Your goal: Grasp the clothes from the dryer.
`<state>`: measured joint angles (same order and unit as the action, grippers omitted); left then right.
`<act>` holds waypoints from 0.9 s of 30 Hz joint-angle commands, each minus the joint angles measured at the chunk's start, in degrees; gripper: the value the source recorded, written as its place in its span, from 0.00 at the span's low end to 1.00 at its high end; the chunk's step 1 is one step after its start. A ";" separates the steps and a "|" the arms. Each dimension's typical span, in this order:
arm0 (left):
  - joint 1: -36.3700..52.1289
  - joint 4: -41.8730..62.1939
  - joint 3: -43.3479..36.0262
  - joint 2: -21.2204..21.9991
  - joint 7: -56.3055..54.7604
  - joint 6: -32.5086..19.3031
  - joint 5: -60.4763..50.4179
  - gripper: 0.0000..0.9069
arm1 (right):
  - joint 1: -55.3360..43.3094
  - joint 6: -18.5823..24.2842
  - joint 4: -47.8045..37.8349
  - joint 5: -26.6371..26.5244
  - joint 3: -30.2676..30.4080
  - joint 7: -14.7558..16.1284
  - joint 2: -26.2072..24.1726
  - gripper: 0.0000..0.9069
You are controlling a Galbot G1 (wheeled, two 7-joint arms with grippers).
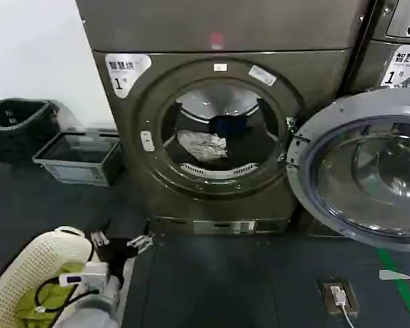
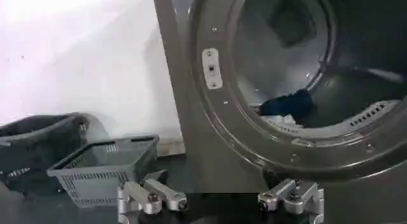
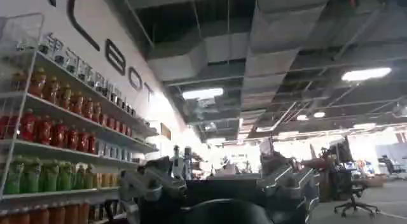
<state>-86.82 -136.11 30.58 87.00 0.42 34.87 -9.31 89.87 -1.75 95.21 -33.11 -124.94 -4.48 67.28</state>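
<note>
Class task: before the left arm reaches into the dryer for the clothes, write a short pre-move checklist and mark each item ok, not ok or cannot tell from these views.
1. Dryer door swung open, porthole unobstructed: ok.
2. Whitish-grey patterned garment lying at the drum's front: ok.
3. Dark blue garment visible behind it: ok.
4. Left pincer open and empty, low outside the porthole: ok.
5. Right pincer pointing away into the room, away from the porthole: ok.
6. White perforated basket beside the left arm ready for clothes: cannot tell; a yellow-green cloth lies in it.
</note>
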 commanded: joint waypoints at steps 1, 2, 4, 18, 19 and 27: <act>0.01 -0.08 0.03 -0.01 0.25 0.48 -0.40 1.00 | -0.05 -0.14 0.05 0.10 -0.13 -0.51 -0.01 1.00; 0.03 -0.03 0.05 -0.02 0.24 0.47 -0.42 1.00 | -0.03 1.17 -0.14 -0.17 0.06 -0.39 0.00 1.00; 0.03 0.00 0.03 -0.04 0.27 0.48 -0.43 1.00 | 0.14 4.16 -0.88 -0.23 0.63 0.16 -0.01 1.00; -0.02 0.00 -0.08 0.13 0.42 0.28 -0.46 1.00 | -0.04 4.12 -1.19 -0.11 1.01 0.22 0.24 1.00; -0.02 0.01 -0.08 0.13 0.43 0.27 -0.46 1.00 | -0.03 4.11 -1.20 -0.12 1.01 0.21 0.21 1.00; 0.02 0.20 -0.09 0.15 0.50 0.10 -0.42 1.00 | 0.06 4.14 -1.30 -0.11 0.93 0.32 0.26 1.00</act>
<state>-86.82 -135.98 30.52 87.14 0.89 35.01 -9.70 89.97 2.16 93.95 -33.20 -124.00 -4.10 67.52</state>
